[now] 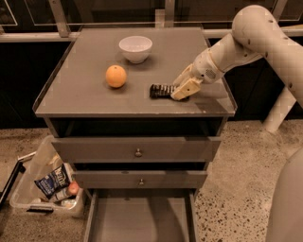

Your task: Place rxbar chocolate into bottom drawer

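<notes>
Gripper (177, 89) at rxbar chocolate (161, 90) (orange (116, 76) near)

A grey cabinet (85, 97) stands on a speckled terrazzo floor (236, 198), with dark glass panels (118, 12) and a metal rail (28, 37) behind it. A clear plastic bin (40, 156) sits near left. The gripper (182, 89) is low over the cabinet top's near right.

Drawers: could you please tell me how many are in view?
3: the top drawer, the middle drawer beneath it, and the bottom drawer, pulled open. The end effector is by the rxbar on top.
</notes>
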Robot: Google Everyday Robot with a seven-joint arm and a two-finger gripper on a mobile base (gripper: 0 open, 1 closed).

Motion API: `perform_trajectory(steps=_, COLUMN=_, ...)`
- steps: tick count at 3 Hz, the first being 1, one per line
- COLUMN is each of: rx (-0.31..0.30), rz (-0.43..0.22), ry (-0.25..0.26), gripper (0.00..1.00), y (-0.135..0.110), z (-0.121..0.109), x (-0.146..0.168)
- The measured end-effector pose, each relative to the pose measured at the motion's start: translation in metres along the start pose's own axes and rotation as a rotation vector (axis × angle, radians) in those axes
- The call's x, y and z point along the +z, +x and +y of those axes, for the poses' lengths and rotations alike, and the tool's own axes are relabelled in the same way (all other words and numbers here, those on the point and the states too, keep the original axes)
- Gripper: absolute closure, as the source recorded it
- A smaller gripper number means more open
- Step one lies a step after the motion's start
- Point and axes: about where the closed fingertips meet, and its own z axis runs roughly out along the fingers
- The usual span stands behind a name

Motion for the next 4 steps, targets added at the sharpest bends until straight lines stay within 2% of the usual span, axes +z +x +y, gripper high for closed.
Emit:
perform_trajectory(steps=1, rx=0.0, rz=0.0, ry=0.0, gripper=0.88, y=0.0, z=0.0, x=0.0)
perform_trajectory(steps=2, rx=0.0, rz=0.0, ry=0.0, gripper=1.0, y=0.0, z=0.0, x=0.0002)
perform_trajectory(steps=4, rx=-0.005, rz=0.002, ry=0.016, gripper=1.0, y=0.0015, z=0.0061, x=-0.0067)
